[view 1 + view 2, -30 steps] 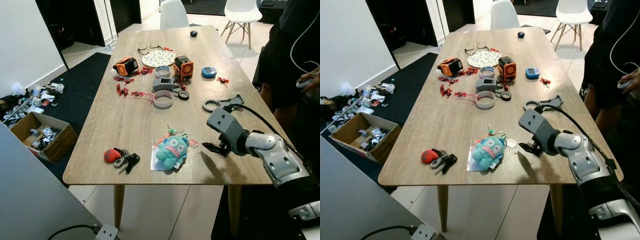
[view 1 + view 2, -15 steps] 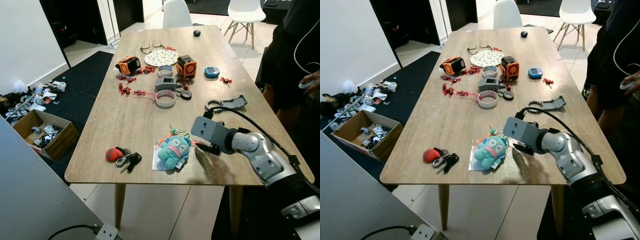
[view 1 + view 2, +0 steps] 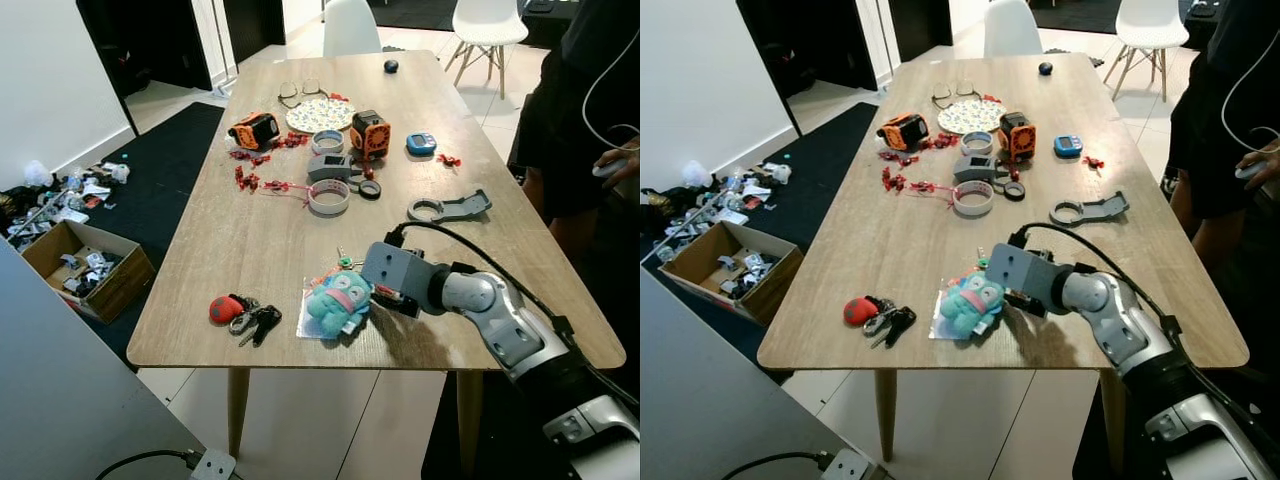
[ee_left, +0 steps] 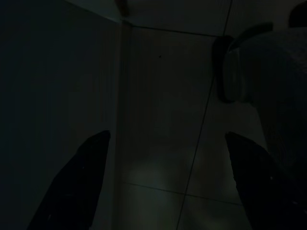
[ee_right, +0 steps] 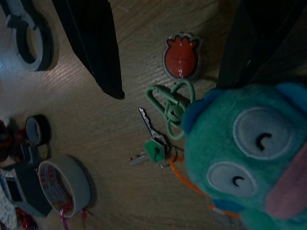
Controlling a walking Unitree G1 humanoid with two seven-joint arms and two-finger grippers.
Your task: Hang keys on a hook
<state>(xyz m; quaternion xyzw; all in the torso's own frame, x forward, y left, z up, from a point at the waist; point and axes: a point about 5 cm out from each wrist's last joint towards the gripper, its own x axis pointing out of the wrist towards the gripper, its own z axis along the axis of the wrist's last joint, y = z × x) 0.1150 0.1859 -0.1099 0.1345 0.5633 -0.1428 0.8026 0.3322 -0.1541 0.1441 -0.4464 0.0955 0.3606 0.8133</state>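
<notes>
Right gripper (image 5: pixel 168 52) low over the wooden table (image 3: pixel 250 250), fingers spread wide and holding nothing, just beside the teal plush toy (image 3: pixel 338 303) at its 3 o'clock. Keys (image 5: pixel 154 146) on a green carabiner (image 5: pixel 170 106) lying flat on the wood, tucked against the plush at its 12 o'clock, with a red strawberry-shaped tag (image 5: pixel 180 55) between the two black fingers (image 5: pixel 96 52).

Likely trouble: closing here catches the tag or the plush rather than the carabiner, since the keys sit right beside the toy's edge. Flat metal on wood may also skid away from a shallow pinch. A second set, black keys with a red fob (image 3: pixel 243 315), off at 9 o'clock near the table's near edge; risk of confusion small.

Compared with a second ago: arm swung from 3 o'clock inward toward the plush, now nearly touching it. Left gripper (image 4: pixel 168 177) idle in shadow, fingers apart.
</notes>
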